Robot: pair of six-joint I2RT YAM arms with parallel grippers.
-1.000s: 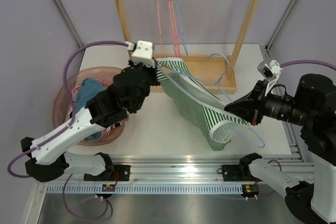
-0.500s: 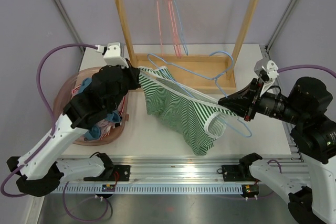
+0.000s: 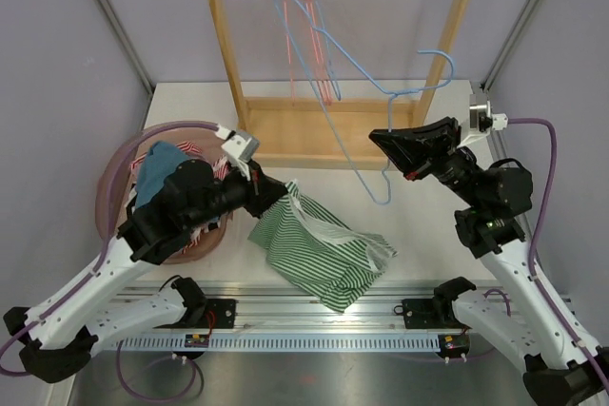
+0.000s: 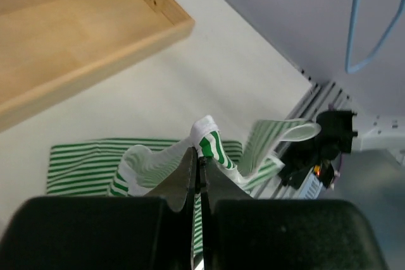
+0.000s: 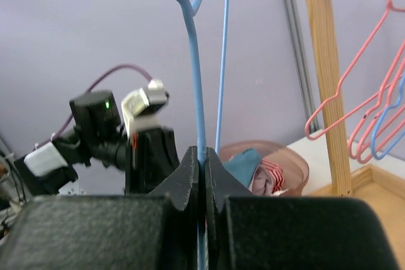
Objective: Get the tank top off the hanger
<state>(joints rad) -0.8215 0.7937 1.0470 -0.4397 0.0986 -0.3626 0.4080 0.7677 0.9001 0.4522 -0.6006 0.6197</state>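
Observation:
The green-and-white striped tank top (image 3: 319,249) lies crumpled on the white table, off the hanger. My left gripper (image 3: 276,193) is shut on its white-edged upper hem, seen up close in the left wrist view (image 4: 209,143). The blue wire hanger (image 3: 328,45) is bare and held up in the air in front of the wooden rack. My right gripper (image 3: 385,145) is shut on the hanger's wire, which runs between the pads in the right wrist view (image 5: 197,93).
A wooden rack (image 3: 338,130) stands at the back with pink and blue hangers (image 3: 309,7) on its top bar. A pinkish basket (image 3: 119,192) with clothes sits at the left. A metal rail (image 3: 324,316) runs along the table's front edge.
The hanger came free of the tank top and my right gripper lifted it up. My left gripper pulled the tank top toward the front, where it dropped onto the table.

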